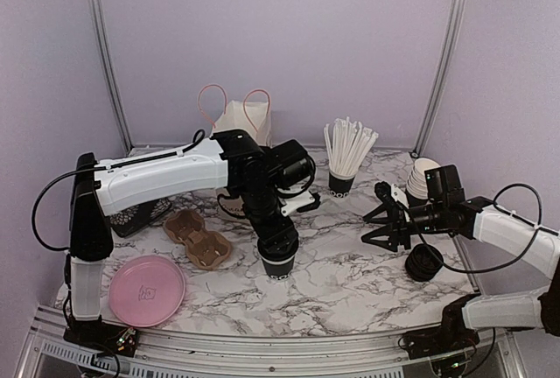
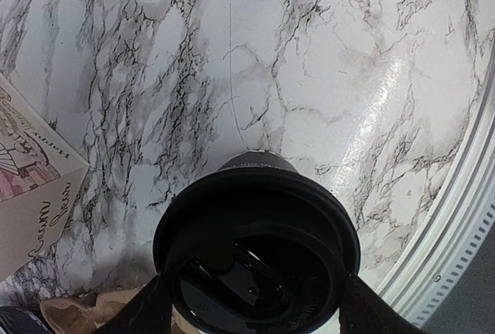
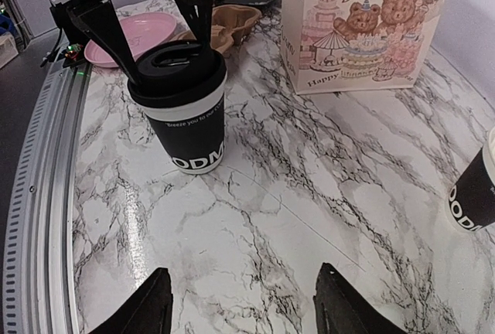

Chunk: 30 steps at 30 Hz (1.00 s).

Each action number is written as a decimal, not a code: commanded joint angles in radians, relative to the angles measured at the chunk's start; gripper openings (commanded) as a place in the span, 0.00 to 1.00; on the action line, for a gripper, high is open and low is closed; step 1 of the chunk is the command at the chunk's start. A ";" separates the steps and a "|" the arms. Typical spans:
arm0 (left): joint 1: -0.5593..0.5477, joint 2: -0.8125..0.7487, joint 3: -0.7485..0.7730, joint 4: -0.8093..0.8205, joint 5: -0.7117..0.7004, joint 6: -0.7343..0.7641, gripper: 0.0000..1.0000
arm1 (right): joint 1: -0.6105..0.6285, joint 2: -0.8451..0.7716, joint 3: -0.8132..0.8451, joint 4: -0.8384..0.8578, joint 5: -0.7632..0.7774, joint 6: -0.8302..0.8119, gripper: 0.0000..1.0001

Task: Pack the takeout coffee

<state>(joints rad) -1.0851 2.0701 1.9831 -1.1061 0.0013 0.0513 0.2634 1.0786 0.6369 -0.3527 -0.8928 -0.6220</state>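
Observation:
The takeout coffee (image 1: pixel 280 266), a black paper cup with white lettering and a black lid, stands on the marble table near the centre. My left gripper (image 1: pixel 280 245) reaches down over it, its two fingers pressed against opposite sides of the lid rim. In the left wrist view the lid (image 2: pixel 255 226) fills the lower frame between the fingers (image 2: pixel 151 311). The right wrist view shows the coffee (image 3: pixel 189 129) upright on the table, with the left gripper (image 3: pixel 174 48) clamped on its lid. My right gripper (image 1: pixel 378 225) (image 3: pixel 244 303) hovers open and empty to the coffee's right.
A printed paper bag (image 1: pixel 241 120) (image 3: pixel 356 25) stands behind the coffee. A brown cup carrier (image 1: pixel 197 238) and a pink plate (image 1: pixel 146 289) lie at the left. A cup of white straws (image 1: pixel 343 177), stacked cups (image 1: pixel 420 177) and black lids (image 1: pixel 424 262) sit at the right.

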 commanded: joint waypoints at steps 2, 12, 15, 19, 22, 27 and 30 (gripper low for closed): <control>-0.004 -0.018 0.008 -0.055 -0.034 -0.008 0.66 | -0.006 0.006 0.039 -0.008 -0.017 -0.007 0.61; -0.006 -0.030 0.046 -0.057 -0.025 -0.016 0.66 | -0.005 0.002 0.037 -0.009 -0.016 -0.007 0.61; -0.006 -0.041 0.044 -0.060 -0.038 -0.019 0.66 | -0.006 0.003 0.038 -0.009 -0.017 -0.008 0.61; -0.006 -0.033 0.030 -0.060 -0.041 -0.016 0.66 | -0.006 0.004 0.038 -0.009 -0.018 -0.008 0.61; -0.006 -0.013 0.035 -0.059 -0.032 -0.015 0.66 | -0.006 0.004 0.038 -0.011 -0.017 -0.009 0.61; -0.005 0.023 0.070 -0.058 -0.010 -0.007 0.66 | -0.005 0.003 0.039 -0.012 -0.017 -0.010 0.61; -0.006 0.035 0.081 -0.058 -0.006 -0.002 0.66 | -0.006 0.001 0.038 -0.014 -0.015 -0.012 0.61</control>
<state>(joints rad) -1.0859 2.0754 2.0289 -1.1355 -0.0216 0.0414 0.2634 1.0821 0.6369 -0.3538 -0.8928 -0.6235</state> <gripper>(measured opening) 0.713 0.609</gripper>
